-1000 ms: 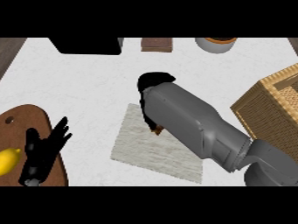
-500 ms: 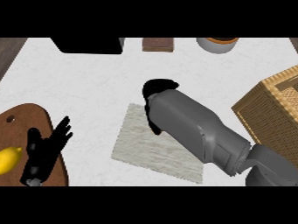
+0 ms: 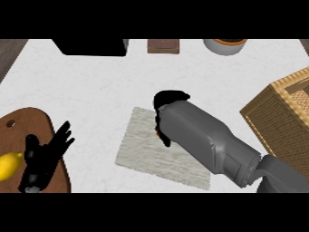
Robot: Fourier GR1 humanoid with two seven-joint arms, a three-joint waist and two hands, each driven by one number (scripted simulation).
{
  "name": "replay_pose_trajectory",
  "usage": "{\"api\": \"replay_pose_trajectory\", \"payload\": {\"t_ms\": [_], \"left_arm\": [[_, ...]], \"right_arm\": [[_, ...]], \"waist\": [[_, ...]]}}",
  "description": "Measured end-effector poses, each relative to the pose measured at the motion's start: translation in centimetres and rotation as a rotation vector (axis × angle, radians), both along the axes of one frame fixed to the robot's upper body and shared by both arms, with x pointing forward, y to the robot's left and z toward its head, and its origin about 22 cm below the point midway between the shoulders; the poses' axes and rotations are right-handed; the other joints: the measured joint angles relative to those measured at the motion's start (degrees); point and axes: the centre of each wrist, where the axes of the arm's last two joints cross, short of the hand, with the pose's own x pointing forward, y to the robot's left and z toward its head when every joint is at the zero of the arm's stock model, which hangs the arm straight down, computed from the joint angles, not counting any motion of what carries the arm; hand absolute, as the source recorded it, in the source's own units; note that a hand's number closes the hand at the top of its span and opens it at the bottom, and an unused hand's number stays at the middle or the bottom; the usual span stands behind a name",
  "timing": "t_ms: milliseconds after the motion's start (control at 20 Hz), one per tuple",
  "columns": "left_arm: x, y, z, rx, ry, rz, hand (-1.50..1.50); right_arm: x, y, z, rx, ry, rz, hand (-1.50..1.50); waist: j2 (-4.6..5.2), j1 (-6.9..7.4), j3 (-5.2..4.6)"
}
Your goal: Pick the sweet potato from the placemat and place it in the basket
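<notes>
1. Since a second ago the right hand (image 3: 171, 97) has shifted slightly down and to the right in the frame; it still sits at the placemat's (image 3: 150, 149) top edge.
2. Sweet potato (image 3: 159, 132): only a small orange sliver shows under the right forearm, over the placemat's upper part; shape otherwise hidden.
3. Right hand: fingers curled downward; whether they hold the sweet potato cannot be told.
4. Left hand (image 3: 41, 156) rests open, fingers straight, on the wooden board (image 3: 9, 131) at lower left, beside a lemon (image 3: 5, 166).
5. Basket (image 3: 290, 113) stands at right edge.
</notes>
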Motion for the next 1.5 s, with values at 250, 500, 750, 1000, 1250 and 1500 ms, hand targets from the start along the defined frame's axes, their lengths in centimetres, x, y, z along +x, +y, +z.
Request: {"api": "replay_pose_trajectory", "payload": {"t_ms": [250,500,750,1000,1250,1500], "left_arm": [[0.1,-0.1,0.0,0.001,0.009,0.006,0.00],[0.3,0.1,0.1,0.007,0.020,0.010,0.00],[0.1,0.1,0.2,0.006,0.022,0.011,0.00],[-0.2,0.0,-0.1,-0.002,0.008,0.010,0.00],[-1.3,0.8,-0.3,0.009,0.043,0.060,0.00],[-2.8,1.7,-0.9,0.007,0.084,0.118,0.00]], "right_arm": [[-0.4,-0.3,-1.0,-0.004,0.002,-0.001,-1.50],[-0.8,-0.6,-1.8,-0.011,0.004,-0.006,1.50],[-0.8,-0.5,-1.8,-0.047,-0.010,0.073,1.50],[-1.1,-0.6,-2.4,-0.089,-0.012,0.128,1.50],[-5.1,0.2,-4.7,0.012,-0.050,0.330,1.50],[-10.8,1.4,-5.9,0.217,-0.118,0.604,1.50]], "waist": [[-0.01,0.00,0.09],[0.00,-0.07,0.06],[-0.02,-0.31,0.03],[-0.11,-0.51,0.06],[-1.28,-3.19,0.11],[-3.04,-6.79,0.34]]}}
